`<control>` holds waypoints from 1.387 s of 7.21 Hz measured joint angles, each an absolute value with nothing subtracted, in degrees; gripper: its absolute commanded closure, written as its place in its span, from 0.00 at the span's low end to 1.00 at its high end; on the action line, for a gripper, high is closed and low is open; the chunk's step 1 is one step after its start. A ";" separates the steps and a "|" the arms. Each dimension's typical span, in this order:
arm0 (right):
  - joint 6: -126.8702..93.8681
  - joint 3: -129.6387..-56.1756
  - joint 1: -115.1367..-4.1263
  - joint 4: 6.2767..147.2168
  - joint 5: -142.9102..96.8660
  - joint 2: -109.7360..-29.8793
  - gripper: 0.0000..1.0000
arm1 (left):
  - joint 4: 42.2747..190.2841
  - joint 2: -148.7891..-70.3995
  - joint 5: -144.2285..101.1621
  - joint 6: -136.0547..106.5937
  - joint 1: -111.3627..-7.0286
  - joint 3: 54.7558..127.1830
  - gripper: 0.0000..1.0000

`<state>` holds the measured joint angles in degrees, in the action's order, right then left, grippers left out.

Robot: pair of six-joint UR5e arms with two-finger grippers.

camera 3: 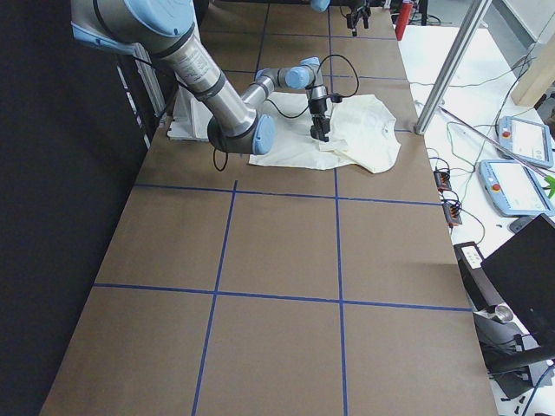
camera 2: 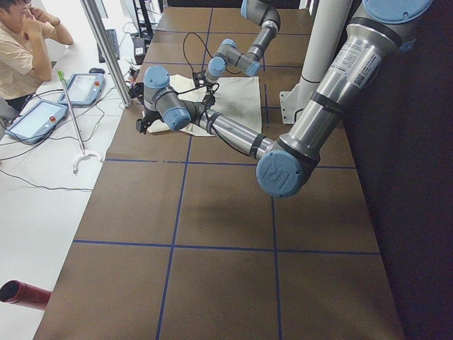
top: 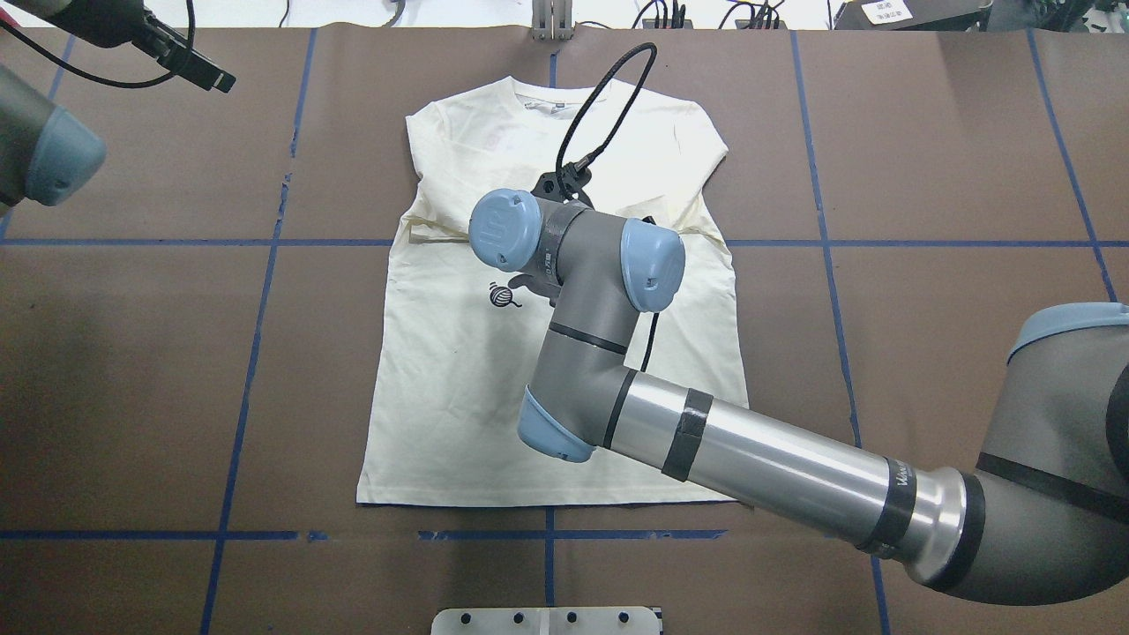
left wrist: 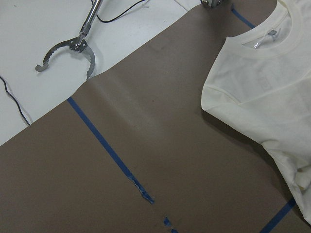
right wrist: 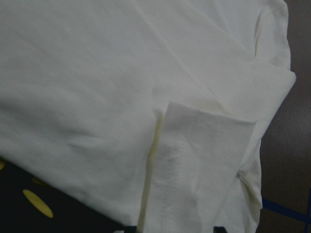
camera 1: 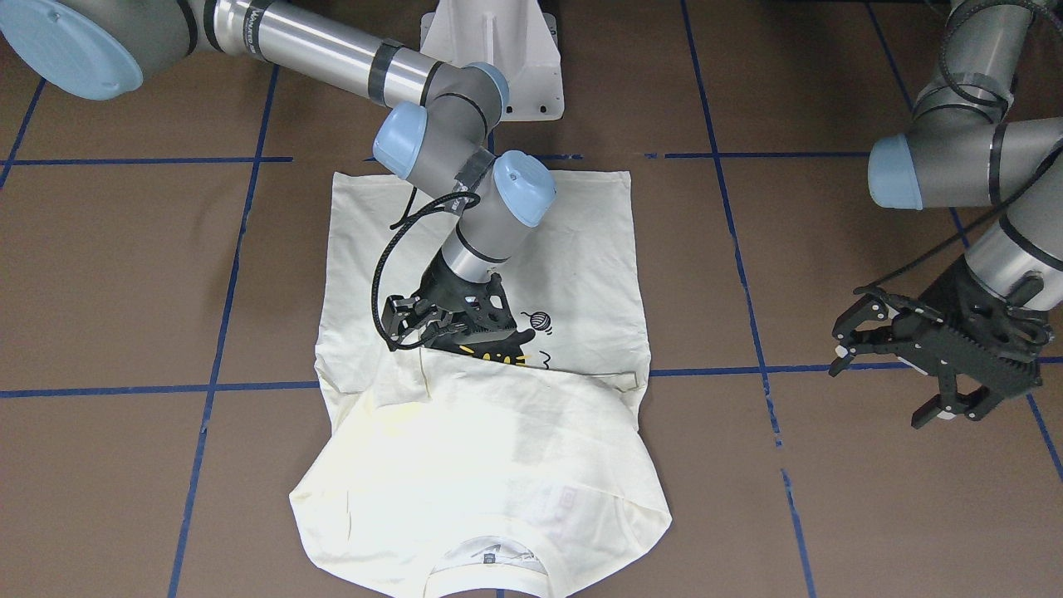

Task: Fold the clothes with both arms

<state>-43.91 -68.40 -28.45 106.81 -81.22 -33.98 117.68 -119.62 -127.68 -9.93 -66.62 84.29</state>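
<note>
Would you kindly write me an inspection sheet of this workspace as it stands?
Surface: brown table cover, blue tape grid.
Job's things: T-shirt flat, cloth folded over part of the cat print.
Clutter: nothing seen.
Grippers: right gripper down on the shirt, jaws unclear; left gripper open, off the shirt.
Cables: black cable loops beside the right wrist.
Surroundings: seated person, pendants, reacher tool beside the table.

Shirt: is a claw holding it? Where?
Cannot tell: the right end effector is over the shirt, at its folded edge by the cat print. The left end effector is open, empty.
</note>
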 measured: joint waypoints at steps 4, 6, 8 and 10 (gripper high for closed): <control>-43.16 -70.27 -27.67 106.84 -81.03 -34.95 0.44 | 117.69 -119.62 -127.70 -9.93 -66.62 84.26 0.00; -43.21 -70.57 -27.20 106.83 -80.88 -35.14 0.64 | 117.69 -119.62 -127.67 -9.93 -66.59 84.21 0.00; -43.22 -70.70 -27.03 106.87 -80.43 -35.45 1.00 | 117.71 -119.62 -127.70 -9.93 -66.51 84.12 0.00; -43.20 -71.82 -27.00 106.89 -80.19 -35.96 1.00 | 117.76 -119.62 -127.70 -9.93 -66.40 83.97 0.00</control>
